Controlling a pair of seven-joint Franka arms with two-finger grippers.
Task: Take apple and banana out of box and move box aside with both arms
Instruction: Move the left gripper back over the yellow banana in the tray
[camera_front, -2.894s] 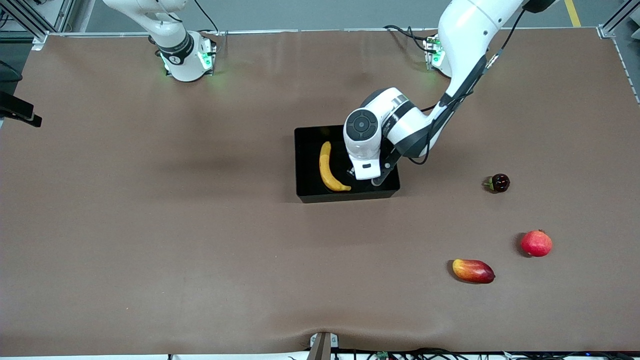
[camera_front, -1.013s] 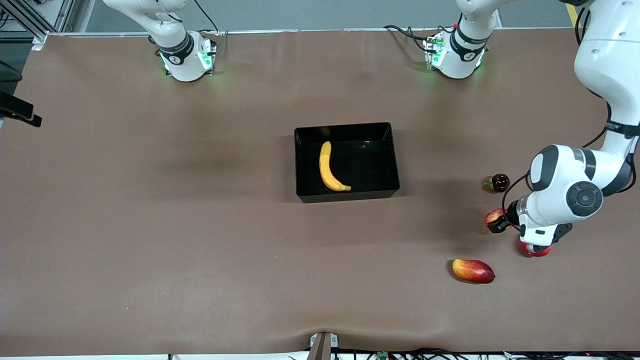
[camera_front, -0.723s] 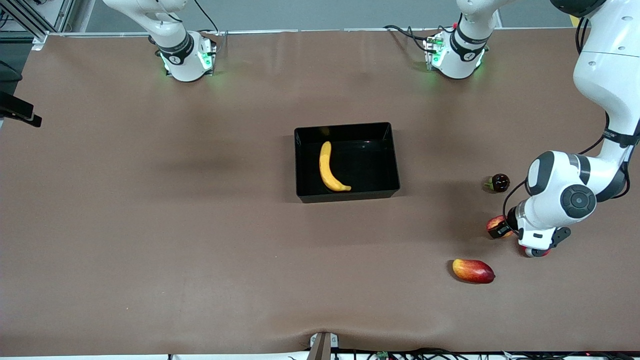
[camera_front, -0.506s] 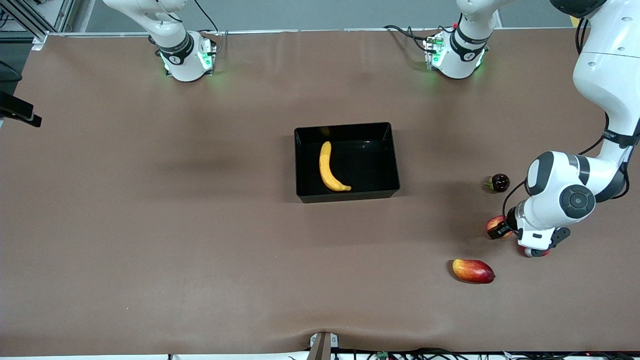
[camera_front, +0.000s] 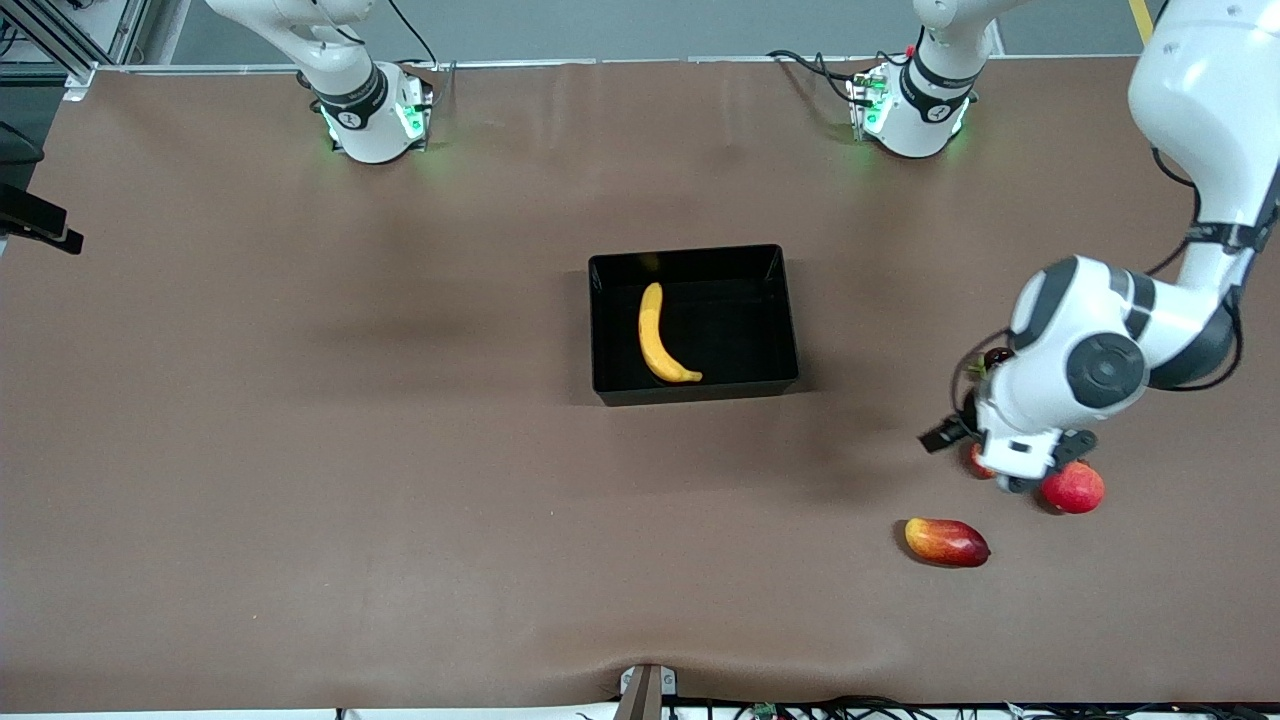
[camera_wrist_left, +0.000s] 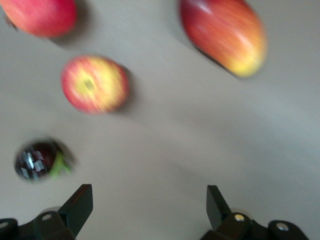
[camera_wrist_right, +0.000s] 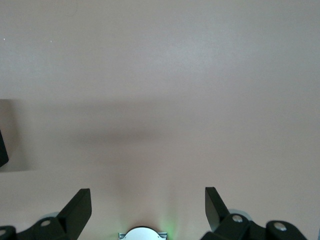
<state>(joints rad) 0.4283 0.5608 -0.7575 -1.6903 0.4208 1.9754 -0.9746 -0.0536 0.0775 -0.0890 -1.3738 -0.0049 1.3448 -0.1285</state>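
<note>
Hanging over the table's left-arm end, the left gripper (camera_wrist_left: 149, 212) is spread wide, empty, with one apple (camera_wrist_left: 94, 83) on the table below. Right gripper (camera_wrist_right: 148, 210) waits, spread too. One banana (camera_front: 660, 336) lies in the one box (camera_front: 692, 388).

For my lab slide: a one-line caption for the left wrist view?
Open left claw above the table, with apple, mango and a dark fruit below.
</note>
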